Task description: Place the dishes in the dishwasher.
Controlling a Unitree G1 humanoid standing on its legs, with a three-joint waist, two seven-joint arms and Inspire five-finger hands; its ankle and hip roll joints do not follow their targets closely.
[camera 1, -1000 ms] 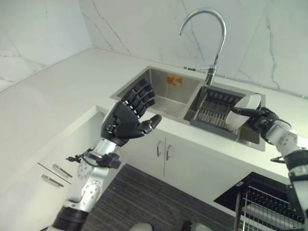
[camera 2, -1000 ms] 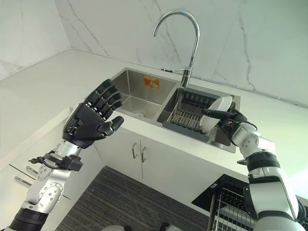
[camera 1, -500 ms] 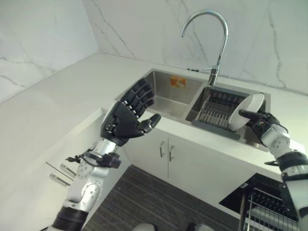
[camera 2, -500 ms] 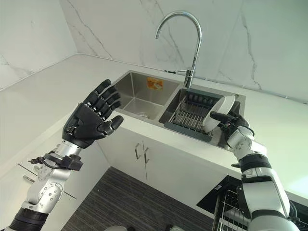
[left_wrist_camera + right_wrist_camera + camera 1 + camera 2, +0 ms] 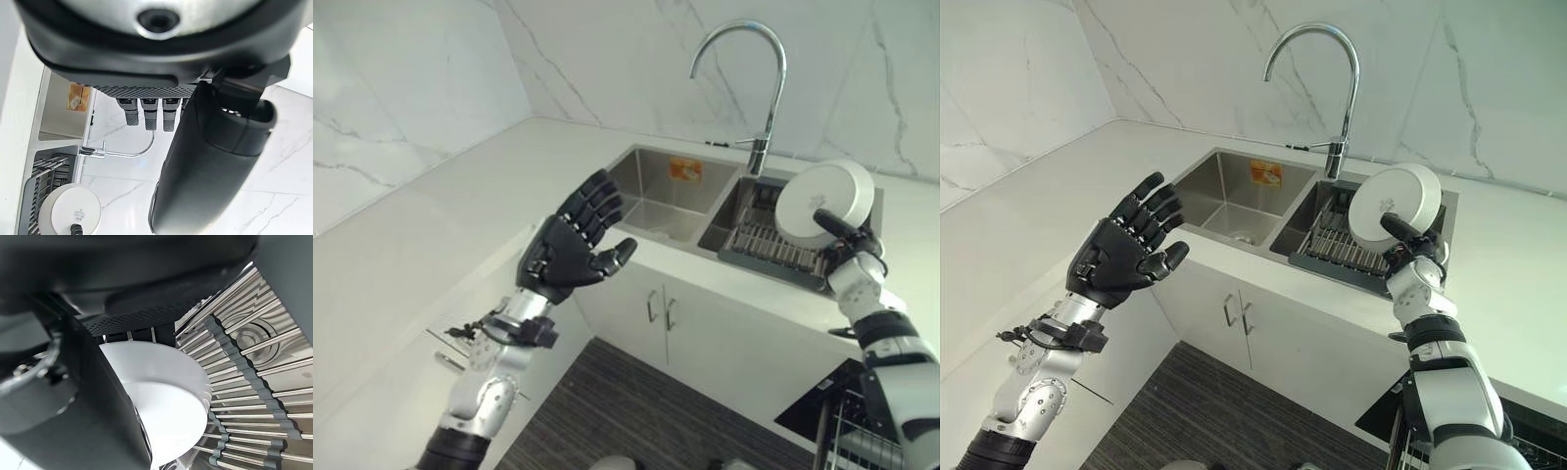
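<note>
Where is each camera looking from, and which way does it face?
Left and right eye views: from the head, down at the sink, both arms showing.
Left wrist view: along the open left robot hand toward the faucet.
Right wrist view: close on the right robot hand gripping the white plate over the rack.
Shared: the plate.

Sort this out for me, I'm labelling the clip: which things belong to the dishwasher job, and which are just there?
Job:
white dish, held by the right hand
open dishwasher rack, lower right

Just there:
sink rack
faucet
left hand, raised, open, empty
cabinet doors
</note>
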